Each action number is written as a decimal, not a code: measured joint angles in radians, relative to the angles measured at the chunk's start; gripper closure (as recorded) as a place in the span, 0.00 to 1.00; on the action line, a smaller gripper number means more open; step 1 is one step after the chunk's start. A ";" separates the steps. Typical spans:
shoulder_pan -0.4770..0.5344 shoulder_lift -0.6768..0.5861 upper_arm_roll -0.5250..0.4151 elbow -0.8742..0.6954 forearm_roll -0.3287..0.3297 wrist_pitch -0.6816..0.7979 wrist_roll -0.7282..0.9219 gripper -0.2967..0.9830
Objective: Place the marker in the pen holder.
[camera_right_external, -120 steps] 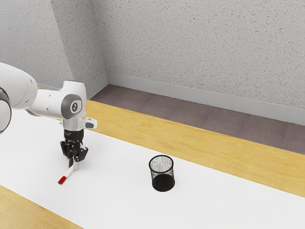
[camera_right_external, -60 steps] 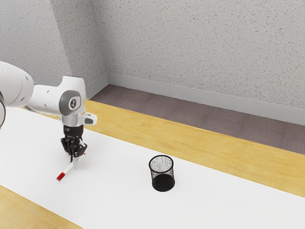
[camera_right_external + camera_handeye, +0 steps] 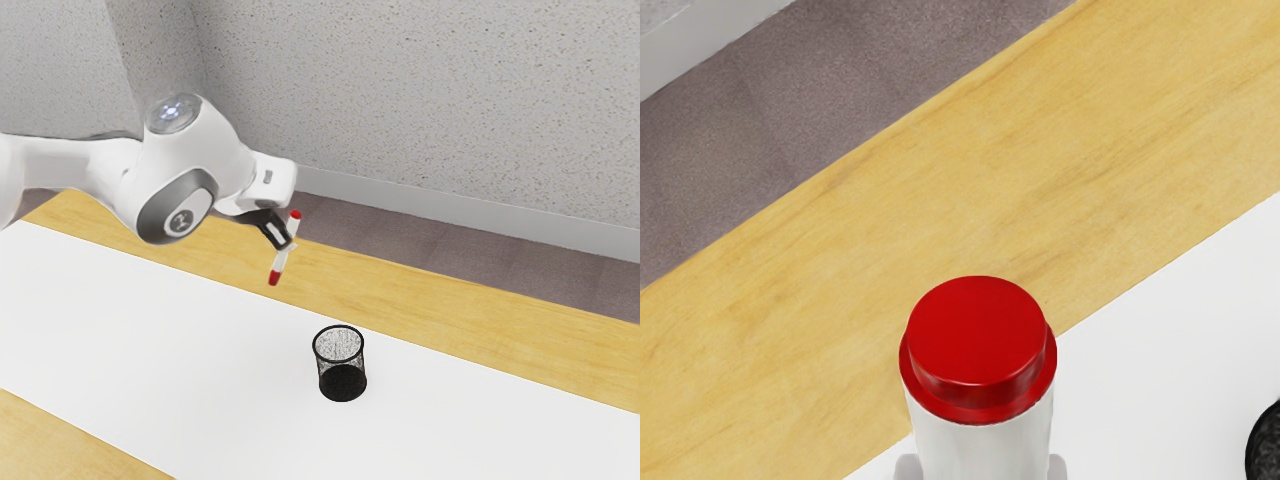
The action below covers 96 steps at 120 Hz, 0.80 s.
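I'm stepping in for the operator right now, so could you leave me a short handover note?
Gripper: the black two-finger gripper is shut on the white marker with red ends, held tilted in the air.
Pen holder: the round black mesh pen holder stands upright on the white table surface, further toward the exterior view's right than the marker.
Done: marker grasped and lifted.
Left: carry it over the holder, line it up with the opening, lower it in and release.
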 joint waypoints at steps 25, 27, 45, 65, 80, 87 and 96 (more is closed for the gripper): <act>-0.005 -0.100 -0.118 -0.105 -0.006 0.106 -0.153 0.85; -0.006 -0.099 -0.126 -0.106 -0.007 0.108 -0.166 0.85; -0.003 -0.066 -0.196 -0.111 -0.013 0.127 -0.282 0.85; 0.009 -0.082 -0.232 -0.185 -0.015 0.134 -0.403 0.85; 0.023 -0.074 -0.234 -0.198 -0.001 0.136 -0.474 0.85; 0.048 -0.055 -0.234 -0.194 0.055 0.141 -0.502 0.85; 0.069 -0.011 -0.231 -0.183 0.148 0.157 -0.534 0.85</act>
